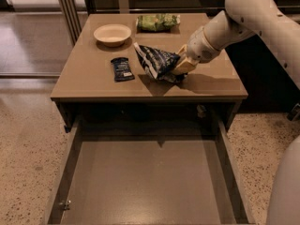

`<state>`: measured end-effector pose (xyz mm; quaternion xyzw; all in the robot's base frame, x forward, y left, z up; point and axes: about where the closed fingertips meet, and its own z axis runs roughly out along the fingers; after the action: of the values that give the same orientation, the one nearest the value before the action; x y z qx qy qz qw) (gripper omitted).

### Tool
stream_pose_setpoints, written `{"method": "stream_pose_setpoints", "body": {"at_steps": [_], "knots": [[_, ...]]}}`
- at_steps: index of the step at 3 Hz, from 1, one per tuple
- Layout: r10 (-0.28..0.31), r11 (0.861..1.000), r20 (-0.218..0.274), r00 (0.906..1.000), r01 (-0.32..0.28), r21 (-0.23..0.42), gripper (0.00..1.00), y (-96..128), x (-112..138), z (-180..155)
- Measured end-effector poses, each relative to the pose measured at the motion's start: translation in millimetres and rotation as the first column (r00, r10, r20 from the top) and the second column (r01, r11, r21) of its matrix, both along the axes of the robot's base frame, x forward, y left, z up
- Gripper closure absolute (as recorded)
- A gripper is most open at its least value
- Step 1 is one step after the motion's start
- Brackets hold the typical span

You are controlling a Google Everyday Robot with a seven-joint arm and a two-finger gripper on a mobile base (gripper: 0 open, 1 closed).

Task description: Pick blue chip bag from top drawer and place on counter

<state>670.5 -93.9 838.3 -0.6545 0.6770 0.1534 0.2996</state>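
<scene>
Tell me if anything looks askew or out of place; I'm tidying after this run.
The blue chip bag is tilted low over the counter, being released at one end by the hand. The top drawer below stands pulled out. Nothing looks spilled.

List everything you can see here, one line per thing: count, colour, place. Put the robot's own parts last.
counter: one, tan, centre of view, above the drawer.
top drawer: one, grey-brown, pulled open below the counter's front edge.
blue chip bag: one, navy with white print, tilted on the counter, middle-right.
snack bar wrapper: one, dark blue, flat on the counter left of the bag.
bowl: one, cream, back left of the counter.
green chip bag: one, green, back edge of the counter.
floor: speckled beige, around the table.
arm: one, white, reaching in from the upper right.
gripper: one, tan, opening at the blue chip bag's right end.
</scene>
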Motion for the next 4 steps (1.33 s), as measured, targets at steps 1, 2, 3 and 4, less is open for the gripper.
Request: {"method": "stream_pose_setpoints", "body": {"at_steps": [1,2,3,4], "knots": [[0.0,1.0,0.0,1.0,0.0,0.0,0.58,0.0,0.0,0.0],[0.0,1.0,0.0,1.0,0.0,0.0,0.35,0.1,0.0,-0.1],[0.0,1.0,0.0,1.0,0.0,0.0,0.11,0.1,0.0,-0.1],[0.0,1.0,0.0,1.0,0.0,0.0,0.0,0.2,0.0,-0.2]]}}
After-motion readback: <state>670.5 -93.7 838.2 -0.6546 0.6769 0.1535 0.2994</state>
